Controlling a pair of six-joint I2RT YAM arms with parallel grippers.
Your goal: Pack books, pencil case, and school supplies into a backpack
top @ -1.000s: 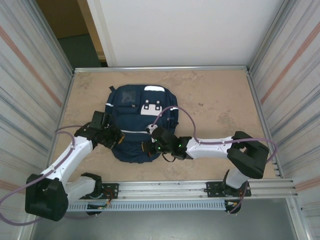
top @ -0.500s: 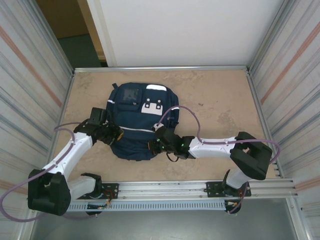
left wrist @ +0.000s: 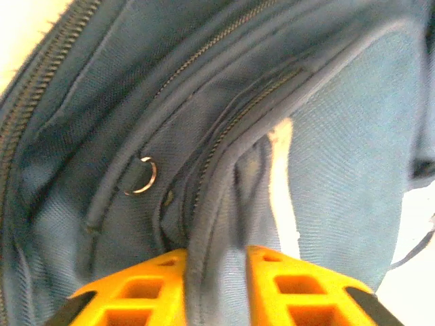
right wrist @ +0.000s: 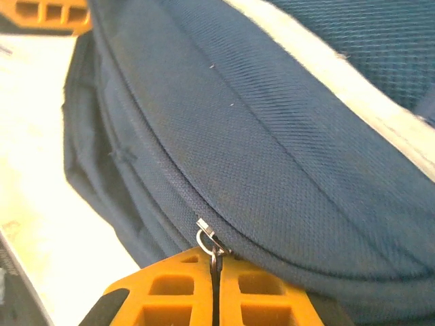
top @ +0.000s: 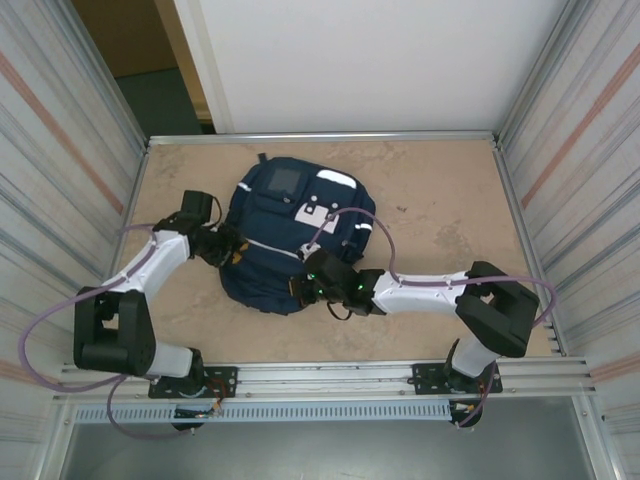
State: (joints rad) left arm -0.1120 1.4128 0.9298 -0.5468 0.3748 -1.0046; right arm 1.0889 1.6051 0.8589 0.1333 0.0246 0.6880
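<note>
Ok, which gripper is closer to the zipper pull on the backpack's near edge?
Right. The right gripper is shut on the zipper pull; the left gripper is partly open around a seam on the left side of the backpack, away from it.

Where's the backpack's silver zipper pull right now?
In the right wrist view, the small silver metal zipper pull sits bottom centre, pinched between the right gripper's orange fingers on the large navy-blue fabric backpack's near edge.

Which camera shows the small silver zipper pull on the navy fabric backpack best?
Right wrist: the small silver zipper pull sits close up, pinched by the right pincer at the navy fabric backpack seam. The top external view makes it too small to see; left wrist shows other zips.
</note>
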